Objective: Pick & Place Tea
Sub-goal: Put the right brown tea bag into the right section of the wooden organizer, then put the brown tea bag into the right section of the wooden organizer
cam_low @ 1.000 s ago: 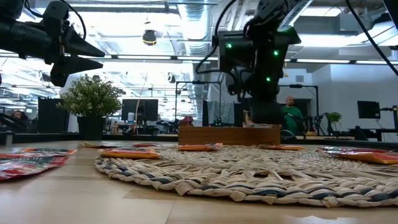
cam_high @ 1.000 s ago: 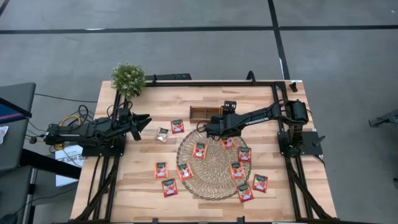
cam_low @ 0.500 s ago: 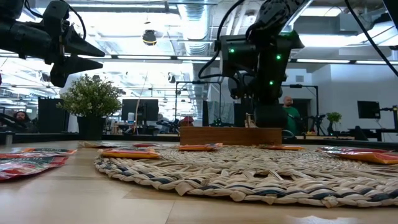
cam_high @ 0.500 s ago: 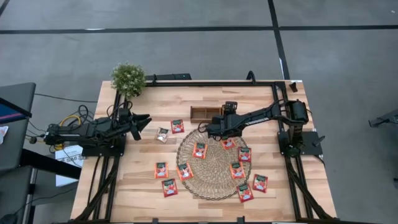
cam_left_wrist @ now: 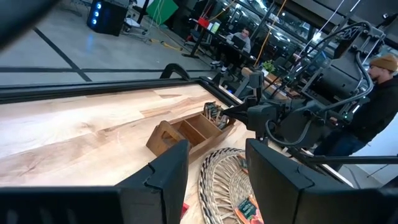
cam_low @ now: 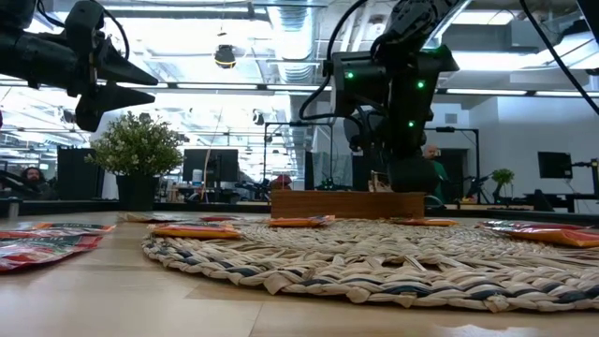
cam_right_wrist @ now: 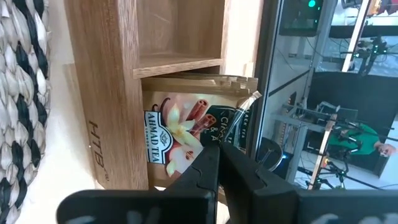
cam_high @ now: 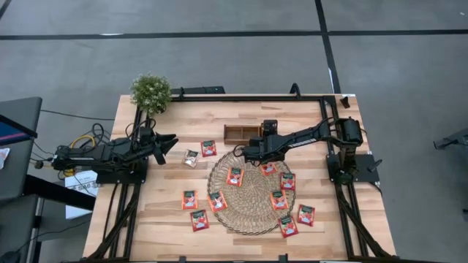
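Note:
Several red-orange tea sachets (cam_high: pixel 235 176) lie flat on the round woven mat (cam_high: pixel 251 212) and on the table around it. A silvery one (cam_high: pixel 191 158) lies left of the mat. The wooden tray (cam_high: pixel 235 131) stands at the mat's far edge. My right gripper (cam_high: pixel 259 138) points down over the tray's right-end compartment and is shut on a sachet that I see edge-on. A brown-printed sachet (cam_right_wrist: pixel 180 134) sits in that compartment. My left gripper (cam_high: pixel 170 140) hangs open above the table's left part, well off the tea. My right gripper (cam_right_wrist: pixel 219 163) pinches a thin sachet between its two fingers. The sachet shows edge-on as a silvery strip (cam_right_wrist: pixel 239 121). The fingers come from above, pointing down into the tray's right-end compartment (cam_low: pixel 398 198). The strip runs from the fingers into that compartment, in front of the brown-printed sachet.
A potted plant (cam_high: pixel 151 92) stands at the table's far left corner. Two sachets lie between the left gripper and the mat. More sachets (cam_high: pixel 306 214) lie by the mat's near right rim. A person (cam_left_wrist: pixel 379 99) shows in the room beyond.
My right gripper has shifted a little toward the table's right over the tray's right end, staying shut. The left arm and the sachets on the table have kept still.

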